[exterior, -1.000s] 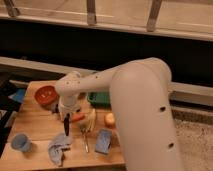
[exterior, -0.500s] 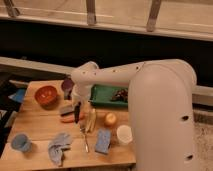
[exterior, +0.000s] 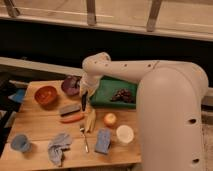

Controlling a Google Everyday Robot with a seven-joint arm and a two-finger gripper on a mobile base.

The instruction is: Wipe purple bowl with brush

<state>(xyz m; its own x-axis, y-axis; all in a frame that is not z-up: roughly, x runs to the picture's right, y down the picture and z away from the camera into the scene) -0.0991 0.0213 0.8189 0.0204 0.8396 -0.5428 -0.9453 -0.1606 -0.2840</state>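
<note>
The purple bowl (exterior: 70, 85) sits at the back of the wooden table, right of the orange-red bowl (exterior: 46, 95). My gripper (exterior: 84, 96) hangs at the end of the white arm, just right of the purple bowl's rim and at the left edge of the green tray. It is shut on the brush (exterior: 84, 103), a slim dark stick that points down from it towards the table. The brush is beside the bowl, not inside it.
A green tray (exterior: 107, 99) with dark grapes (exterior: 121, 95) lies right of the gripper. In front lie a grey block (exterior: 69, 109), carrot (exterior: 73, 118), banana (exterior: 91, 120), apple (exterior: 109, 119), white cup (exterior: 124, 134), blue sponge (exterior: 103, 141), fork (exterior: 84, 137), grey cloth (exterior: 59, 147) and blue cup (exterior: 19, 142).
The arm has swung from the middle of the table towards the back. The gripper with the brush now hangs next to the purple bowl.
</note>
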